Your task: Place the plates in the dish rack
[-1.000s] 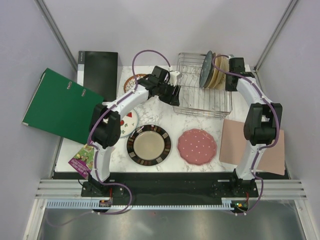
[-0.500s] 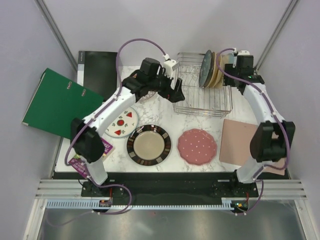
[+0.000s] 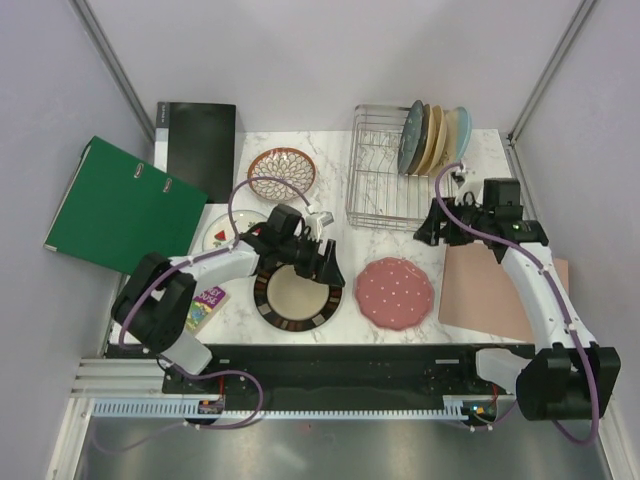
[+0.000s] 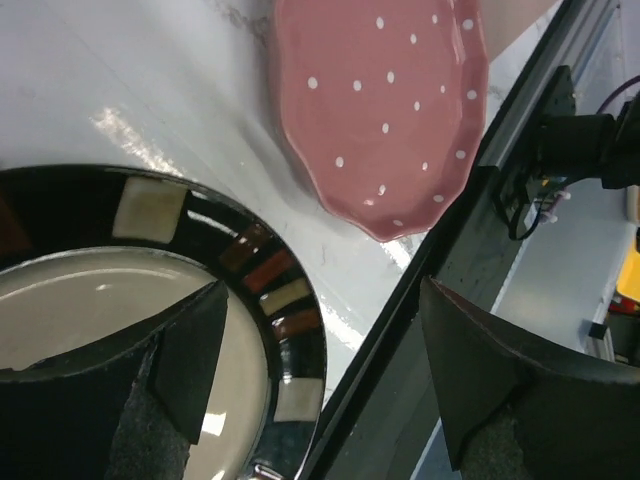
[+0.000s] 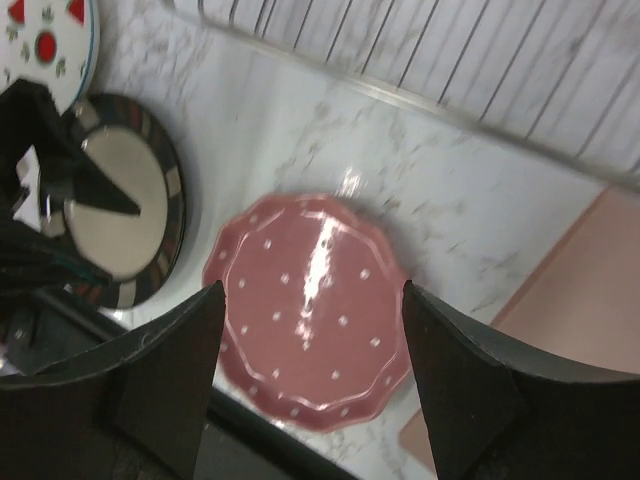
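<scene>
Flat on the tabletop [image 3: 348, 243] before the rack [image 3: 385, 172], the dark-rimmed plate [image 3: 296, 294] is overhung at its rim by the released left claw [image 3: 322, 270], the pink plate [image 3: 395, 293] faced by the nearer, released right claw [image 3: 432, 223].

Both fingers [image 4: 190, 360] spread wide, one over dark-rimmed plate [image 4: 275, 290]; pink dotted plate [image 4: 390, 110] just beyond, on marble table [image 4: 140, 80].

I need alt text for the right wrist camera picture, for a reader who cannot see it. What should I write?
The open right gripper hangs above a pink plate with white dots lying flat on the marble table. A dark-rimmed plate with a cream centre lies to its left, and the wire dish rack runs along the top.
</scene>
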Tool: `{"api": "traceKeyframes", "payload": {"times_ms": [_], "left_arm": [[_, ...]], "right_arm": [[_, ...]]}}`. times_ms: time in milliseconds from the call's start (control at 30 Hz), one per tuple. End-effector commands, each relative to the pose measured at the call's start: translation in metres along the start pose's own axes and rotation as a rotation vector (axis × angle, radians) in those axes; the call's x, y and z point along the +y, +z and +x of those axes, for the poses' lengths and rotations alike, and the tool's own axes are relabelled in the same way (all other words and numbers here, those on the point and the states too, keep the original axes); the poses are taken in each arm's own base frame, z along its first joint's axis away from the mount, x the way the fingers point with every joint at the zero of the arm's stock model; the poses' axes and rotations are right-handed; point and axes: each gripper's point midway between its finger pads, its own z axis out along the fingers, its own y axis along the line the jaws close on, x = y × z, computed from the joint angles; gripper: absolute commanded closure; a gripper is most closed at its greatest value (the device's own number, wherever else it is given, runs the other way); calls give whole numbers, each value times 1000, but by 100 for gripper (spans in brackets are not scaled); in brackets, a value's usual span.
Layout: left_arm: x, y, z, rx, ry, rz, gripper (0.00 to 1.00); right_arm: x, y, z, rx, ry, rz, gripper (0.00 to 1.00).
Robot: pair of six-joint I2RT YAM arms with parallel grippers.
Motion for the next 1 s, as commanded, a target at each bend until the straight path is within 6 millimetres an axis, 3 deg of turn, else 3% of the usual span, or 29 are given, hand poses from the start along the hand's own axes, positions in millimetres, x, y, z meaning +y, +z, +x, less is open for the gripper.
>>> {"api": "traceKeyframes", "payload": {"times_ms": [0,233,333,433,600,700,767,900,967], "left_arm": [[-30,15,-39,-98,65,173,16],[-24,43,-49,-58,57,180,18],[-19,56,-48,-29,43,171,18],[-13,69,-44,-12,37,150,18],[-7,81,-35,27,41,123,20],[-3,87,-31,44,38,95,18],[0,92,-31,47,39,80,21],[3,100,-28,63,25,74,33],[5,99,-25,69,19,72,37]], "right_arm": [[32,-1,44,138,38,-220,21],[25,3,46,152,68,-225,20],[5,5,55,183,141,-107,20],[-2,3,59,202,162,-63,20],[-18,-2,42,208,93,19,22],[-39,-4,38,236,-8,99,23],[-51,-2,42,269,-63,123,25],[-67,2,72,369,-120,85,27],[-64,5,85,399,-142,13,29]]}}
